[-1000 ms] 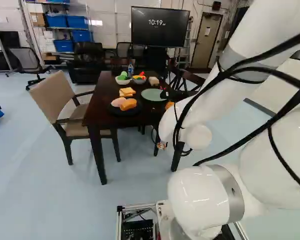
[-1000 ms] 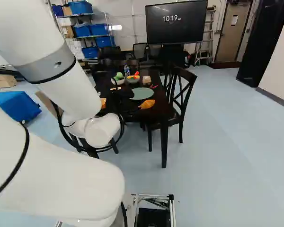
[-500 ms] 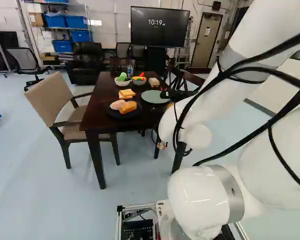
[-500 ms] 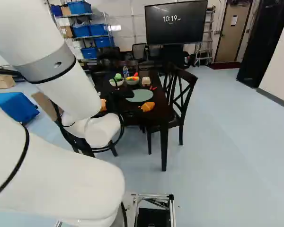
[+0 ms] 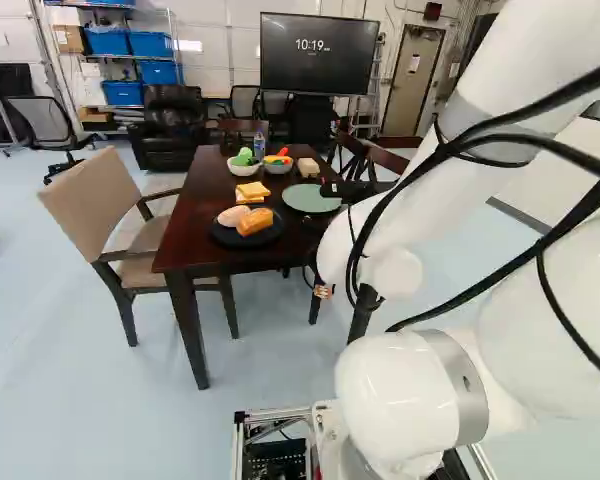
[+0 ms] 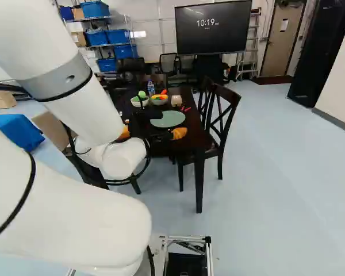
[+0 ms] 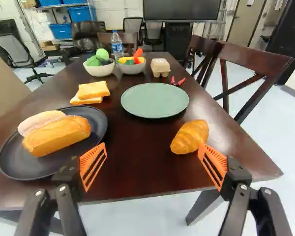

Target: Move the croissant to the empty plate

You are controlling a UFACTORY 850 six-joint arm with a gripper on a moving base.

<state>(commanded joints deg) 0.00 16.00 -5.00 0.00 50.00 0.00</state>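
My gripper, at the end of the arm, shows as a black shape over the table in the right base view. In the wrist view the gripper stands open, nothing held between its orange pads. The croissant lies on the bare wood ahead of the right-hand finger, whose tip overlaps its near edge; whether they touch I cannot tell. Beyond it is the empty green plate. The right base view shows the croissant right of the gripper; the arm hides it in the left base view.
The dark table also carries a black plate with two bread pieces, sliced bread, two bowls of toy food, a bottle, a carton and a red item. Chairs stand at both sides, one wooden.
The base has moved toward the table, which now sits nearer and lower in both base views. The arm keeps its pose against its lowest joint. Nothing has been taken hold of.
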